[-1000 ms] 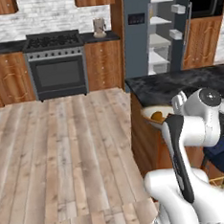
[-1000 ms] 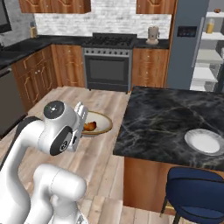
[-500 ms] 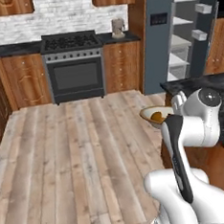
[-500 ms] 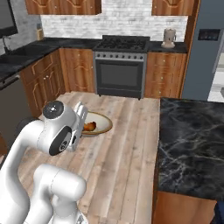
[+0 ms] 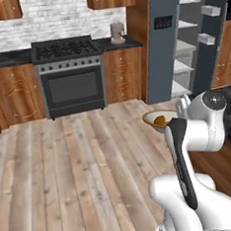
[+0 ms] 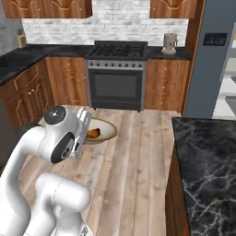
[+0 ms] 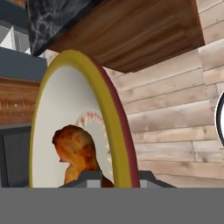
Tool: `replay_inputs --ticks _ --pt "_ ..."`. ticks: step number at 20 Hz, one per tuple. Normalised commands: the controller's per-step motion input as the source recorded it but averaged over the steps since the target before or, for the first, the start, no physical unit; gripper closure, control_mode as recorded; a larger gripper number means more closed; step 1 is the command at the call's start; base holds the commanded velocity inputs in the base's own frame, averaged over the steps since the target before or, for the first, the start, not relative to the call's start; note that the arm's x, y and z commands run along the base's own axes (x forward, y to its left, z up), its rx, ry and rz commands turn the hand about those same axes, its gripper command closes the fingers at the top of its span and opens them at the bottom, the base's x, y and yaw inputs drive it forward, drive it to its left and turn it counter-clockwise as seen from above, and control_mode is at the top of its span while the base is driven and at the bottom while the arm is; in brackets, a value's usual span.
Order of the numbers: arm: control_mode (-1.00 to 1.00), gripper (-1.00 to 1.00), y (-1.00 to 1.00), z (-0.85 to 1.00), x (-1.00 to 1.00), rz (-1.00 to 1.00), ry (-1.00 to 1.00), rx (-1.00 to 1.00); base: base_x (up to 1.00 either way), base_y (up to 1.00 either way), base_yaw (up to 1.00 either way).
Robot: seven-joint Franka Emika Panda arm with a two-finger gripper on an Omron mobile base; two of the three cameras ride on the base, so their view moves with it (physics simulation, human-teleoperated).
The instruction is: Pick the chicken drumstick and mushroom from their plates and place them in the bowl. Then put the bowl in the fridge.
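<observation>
Step in hand, by my reading: the carry to the fridge, with loading apparently done.

The bowl (image 5: 158,119) is held up in the air over the wood floor (image 5: 77,160), just ahead of the arm's upper joint, roughly level. In the right base view it sits just beside the wrist. Reddish-brown food lies in it: the chicken drumstick (image 7: 78,151) shows clearly in the hand view, against the bowl's pale inside. An orange-tan lump (image 5: 159,120) in the left base view may be the mushroom; I cannot tell it apart from the drumstick with confidence.

Claw (image 7: 114,183): its tips rise at the bottom of the hand view, one on each side of the bowl's rim, so I judge it pinching the bowl by the rim.

The fridge (image 5: 188,42) stands open ahead and to the right in the left base view, white shelves exposed, near the bowl in the picture but beyond it. A dark marble counter (image 6: 207,170) lies to the right in the right base view. Stove (image 5: 69,77) on the far wall, well apart from the work.

Next move calls for: closing on the fridge opening, keeping the bowl level so the food does not slide out, choosing a shelf with headroom, and setting the bowl flat on it before releasing. Risk: a rim pinch may let the bowl tip.
</observation>
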Motion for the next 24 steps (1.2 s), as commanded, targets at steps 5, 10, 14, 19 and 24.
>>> replay_inputs --ticks 5,10,14,19,24 --pt "1.00 1.00 0.00 0.00 0.00 0.00 0.00 0.00 0.75 0.38 -0.32" --pt "1.00 1.00 0.00 0.00 0.00 0.00 0.00 0.00 0.77 0.37 -0.28" --pt "1.00 1.00 0.00 0.00 0.00 0.00 0.00 0.00 0.78 0.36 -0.26" --pt "1.00 1.00 0.00 0.00 0.00 0.00 0.00 0.00 0.78 0.36 -0.25" --pt "1.00 1.00 0.00 0.00 0.00 0.00 0.00 0.00 0.74 0.34 -0.28"
